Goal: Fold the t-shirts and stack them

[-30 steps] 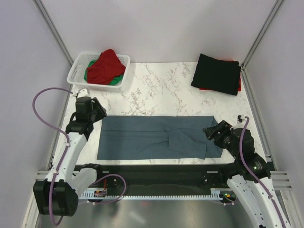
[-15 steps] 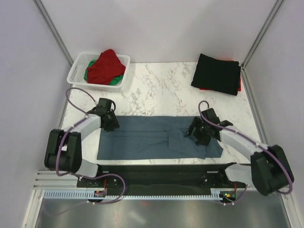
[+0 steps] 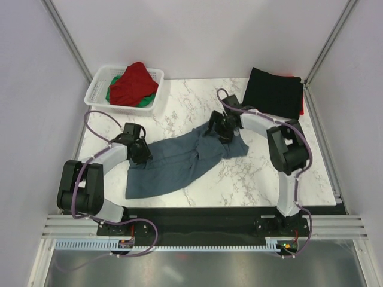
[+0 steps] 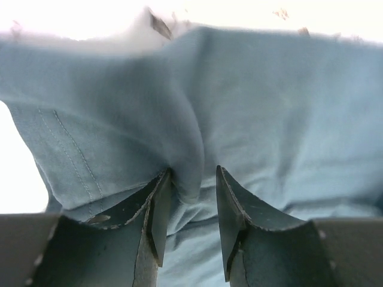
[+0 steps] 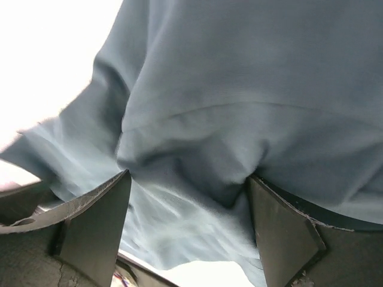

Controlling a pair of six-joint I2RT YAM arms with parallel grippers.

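blue-grey t-shirt [image 3: 179, 164] lies rumpled and slanted mid table [image 3: 263, 173], between both grippers. left gripper [image 3: 140, 154] sits at its near-left end, fingers [image 4: 157, 209] part open around a narrow fold beside a stitched hem. right gripper [image 3: 220, 130] is at the far-right end, jaws wider, open over the same cloth. folded black t-shirt [image 3: 274, 92] is in the far-right corner, well apart. red t-shirt [image 3: 133, 82] lies over green t-shirt [image 3: 143, 101] in the white lattice basket [image 3: 96, 89], far left.
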